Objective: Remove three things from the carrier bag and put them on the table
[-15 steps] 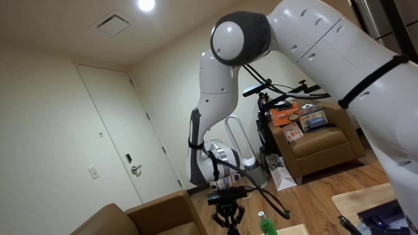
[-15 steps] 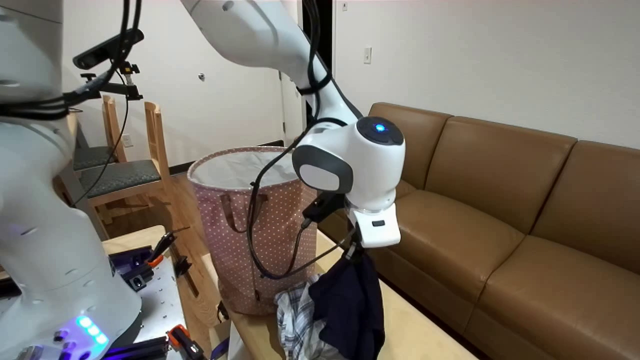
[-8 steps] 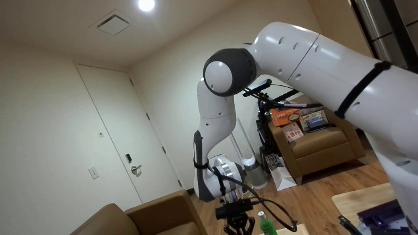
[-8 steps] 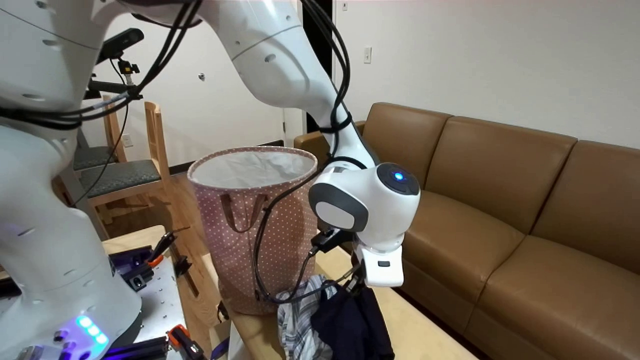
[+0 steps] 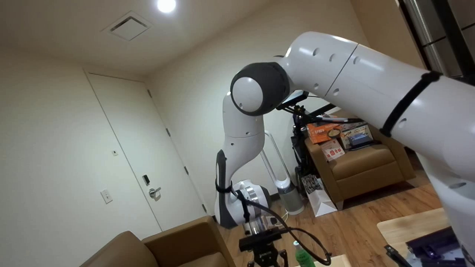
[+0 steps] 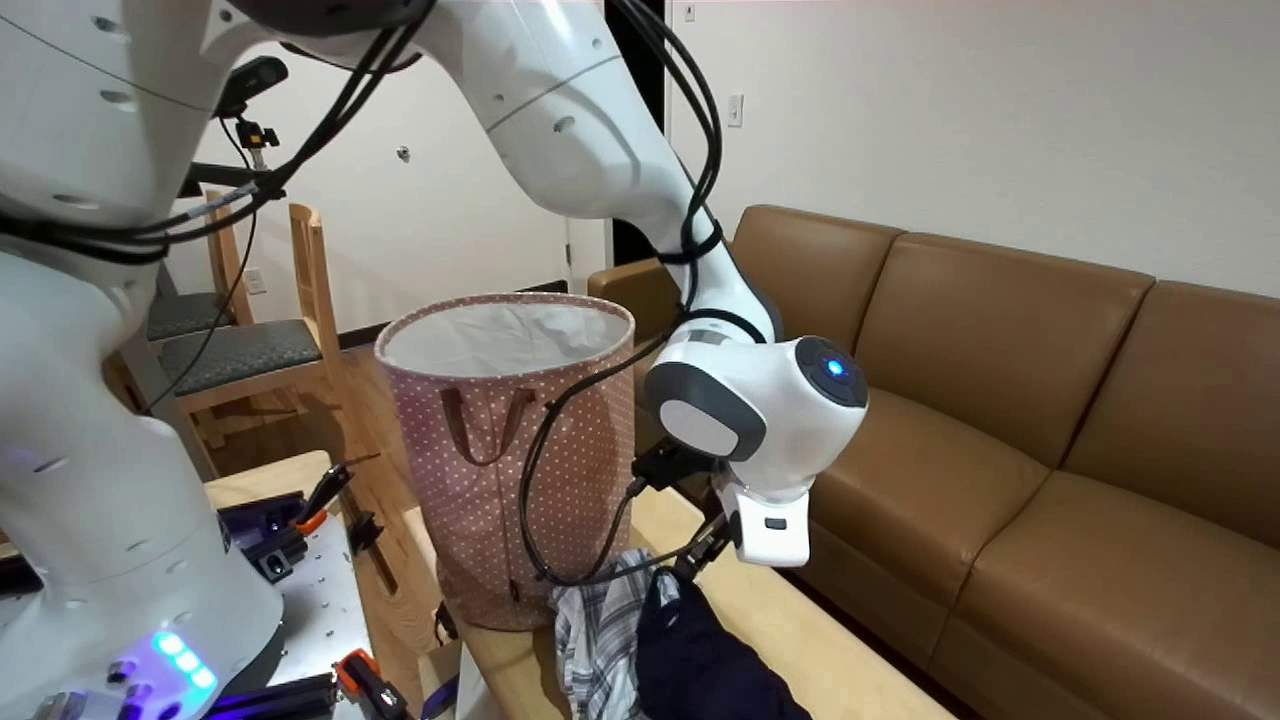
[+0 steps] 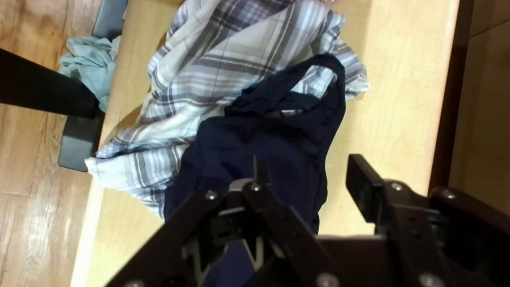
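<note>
- Down goes the navy garment point(image 7: 239, 143), hanging a second ago, now lying on the desk point(image 7: 398, 99), partly over the plaid cloth point(image 7: 223, 79)!
- And the jaws: clearly parted, gripping nothing.

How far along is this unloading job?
Looks done: plaid cloth and navy cloth lie on the table. In hand: apparently nothing; the tool is open near the navy cloth. Left: likely one more thing from the dotted bag, unless the green bottle counts.
</note>
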